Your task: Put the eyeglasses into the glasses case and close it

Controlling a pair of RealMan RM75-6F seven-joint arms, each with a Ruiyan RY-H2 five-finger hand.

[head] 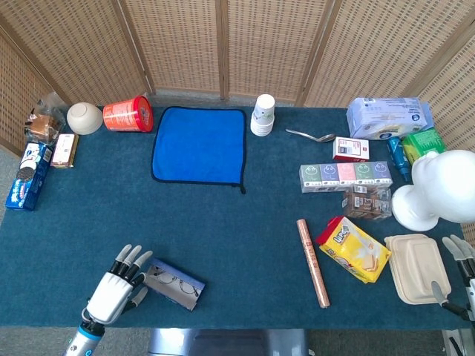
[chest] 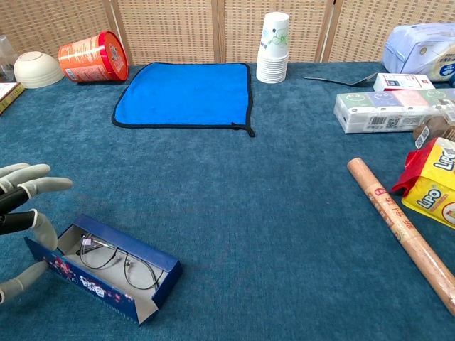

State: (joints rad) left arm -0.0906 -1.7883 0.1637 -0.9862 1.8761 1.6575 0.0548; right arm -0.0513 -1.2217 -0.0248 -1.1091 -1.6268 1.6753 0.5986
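Note:
A dark blue glasses case (chest: 99,284) lies near the table's front left edge, also seen in the head view (head: 178,291). Its long front flap stands up, showing the patterned outside. Thin wire eyeglasses (chest: 117,259) lie inside the open tray (head: 177,281). My left hand (chest: 21,213) is at the case's left end with its fingers spread; one fingertip and the thumb touch that end. From the head camera the left hand (head: 115,288) sits just left of the case. My right hand (head: 459,268) is raised above the far right table edge, fingers apart, holding nothing.
A blue cloth (head: 199,144) lies at the back centre, with stacked paper cups (head: 263,115), a red can (head: 128,114) and a bowl (head: 84,117) nearby. A brown tube (head: 312,262), a yellow snack bag (head: 354,248) and a beige box (head: 417,267) sit on the right.

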